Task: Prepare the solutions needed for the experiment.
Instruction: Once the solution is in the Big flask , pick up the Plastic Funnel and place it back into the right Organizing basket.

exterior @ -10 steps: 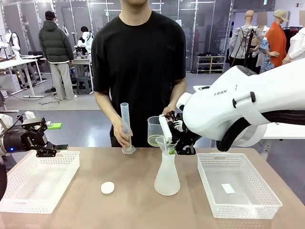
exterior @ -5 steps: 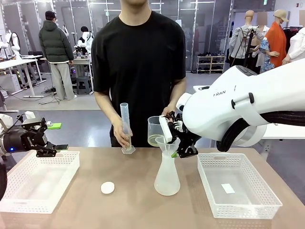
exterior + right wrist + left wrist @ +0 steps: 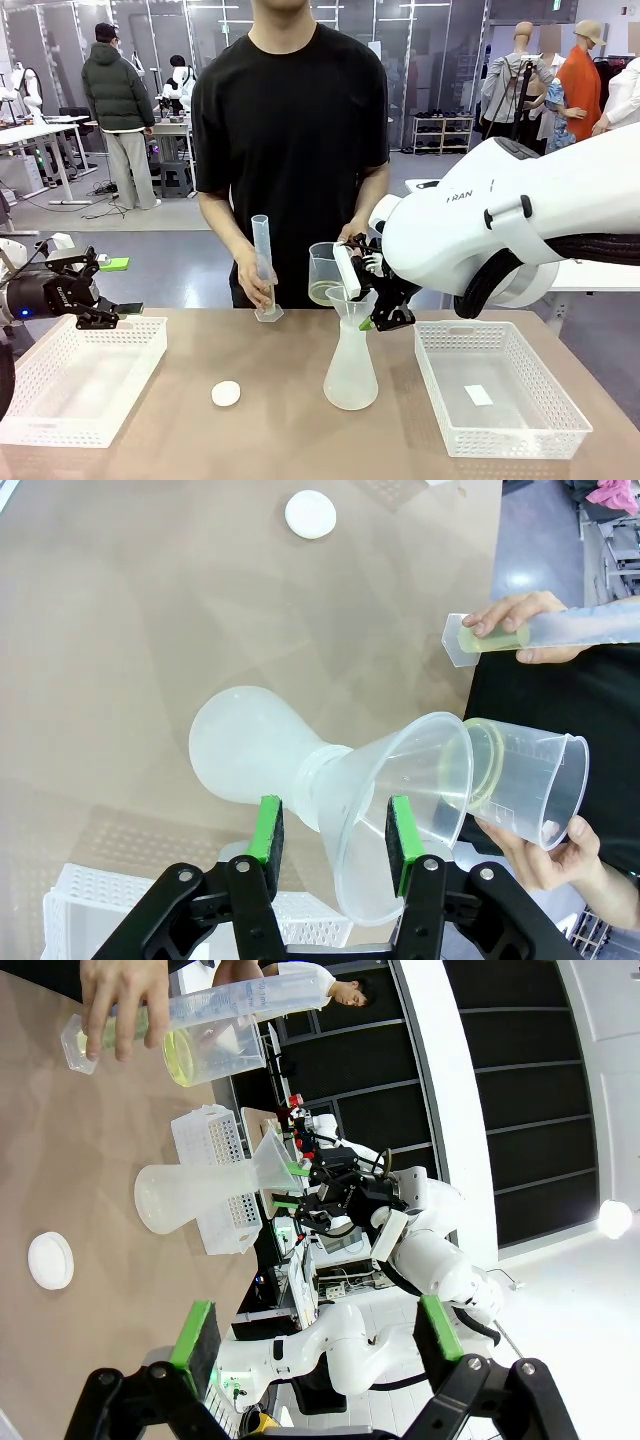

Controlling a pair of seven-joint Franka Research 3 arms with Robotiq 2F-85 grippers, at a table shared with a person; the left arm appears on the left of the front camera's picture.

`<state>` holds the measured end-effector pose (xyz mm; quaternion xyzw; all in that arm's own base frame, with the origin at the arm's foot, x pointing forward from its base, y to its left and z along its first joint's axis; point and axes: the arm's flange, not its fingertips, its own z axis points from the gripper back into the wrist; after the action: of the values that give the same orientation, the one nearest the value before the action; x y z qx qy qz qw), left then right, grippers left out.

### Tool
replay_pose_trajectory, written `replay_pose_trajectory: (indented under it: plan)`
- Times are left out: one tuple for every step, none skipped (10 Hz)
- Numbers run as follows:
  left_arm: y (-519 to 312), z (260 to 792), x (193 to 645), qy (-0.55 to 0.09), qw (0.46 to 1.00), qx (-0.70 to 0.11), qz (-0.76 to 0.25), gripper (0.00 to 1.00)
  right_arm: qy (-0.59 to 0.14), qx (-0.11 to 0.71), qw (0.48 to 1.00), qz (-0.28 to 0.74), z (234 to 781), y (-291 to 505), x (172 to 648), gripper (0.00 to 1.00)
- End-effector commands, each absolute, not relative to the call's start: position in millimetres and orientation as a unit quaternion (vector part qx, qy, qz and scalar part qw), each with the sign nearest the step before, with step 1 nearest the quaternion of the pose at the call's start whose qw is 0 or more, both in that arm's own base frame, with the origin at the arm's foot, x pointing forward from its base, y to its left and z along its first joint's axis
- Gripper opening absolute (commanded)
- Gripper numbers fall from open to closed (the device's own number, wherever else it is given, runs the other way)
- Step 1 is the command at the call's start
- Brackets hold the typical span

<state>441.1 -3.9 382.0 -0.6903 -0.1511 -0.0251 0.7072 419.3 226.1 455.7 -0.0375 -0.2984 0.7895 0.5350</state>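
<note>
Solutions (image 3: 487,770) as a shallow pale yellow-green layer in the bottom of the beaker (image 3: 525,780), held close behind the funnel (image 3: 400,800), just past the right gripper (image 3: 334,842) fingertips, and judged not yet tipped. Right arm (image 3: 500,230) reaching across the middle, probably to guard the funnel for the pour. Person (image 3: 290,120) standing on the far side of that gripper, one hand (image 3: 540,850) carrying the beaker, other hand (image 3: 515,615) keeping the graduated cylinder (image 3: 263,260) upright on the table (image 3: 160,440), off toward the left gripper (image 3: 118,288). Two white baskets: one (image 3: 60,425) just below the left gripper, one (image 3: 520,440) below the right wrist. Flask (image 3: 350,370) standing directly beneath the right gripper, funnel seated in its neck between the green pads (image 3: 268,840). Jaws partway apart there, a sliver of gap beside one pad, so judged as straddling rather than clamping. Left gripper spread wide, holding nothing, parked clear of the work. White cap (image 3: 226,393) lying on the table between the two grippers. Against a second ago: right jaws a little wider, lower pad moved out from the funnel; beaker, cylinder and left gripper much as before.
</note>
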Motion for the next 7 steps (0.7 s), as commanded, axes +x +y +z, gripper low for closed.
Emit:
replay_pose_trajectory:
  plan:
    - [-4.3, 382.5, 441.2, -0.152, 0.709, -0.688, -0.024, 1.0, -0.303, -0.033, 0.536, 0.787, 455.7, 225.4, 420.2, 0.53]
    - [-4.3, 382.5, 441.2, -0.152, 0.709, -0.688, -0.024, 1.0, -0.303, -0.033, 0.536, 0.787, 455.7, 225.4, 420.2, 0.53]
    - [-4.3, 382.5, 441.2, -0.152, 0.709, -0.688, -0.024, 1.0, -0.303, -0.033, 0.536, 0.787, 455.7, 225.4, 420.2, 0.53]
    - [-4.3, 382.5, 441.2, -0.152, 0.709, -0.688, -0.024, 1.0, -0.298, -0.038, 0.535, 0.79, 455.7, 226.2, 419.3, 0.73]
    - [-4.3, 382.5, 441.2, -0.152, 0.709, -0.688, -0.024, 1.0, -0.297, -0.05, 0.541, 0.785, 459.1, 232.1, 411.2, 0.73]
    - [-4.3, 382.5, 441.2, -0.152, 0.709, -0.688, -0.024, 1.0, -0.284, -0.056, 0.55, 0.784, 464.8, 231.8, 408.4, 0.93]
    - [-4.3, 382.5, 441.2, -0.152, 0.709, -0.688, -0.024, 1.0, -0.3, -0.041, 0.547, 0.781, 473.0, 232.1, 405.0, 0.93]
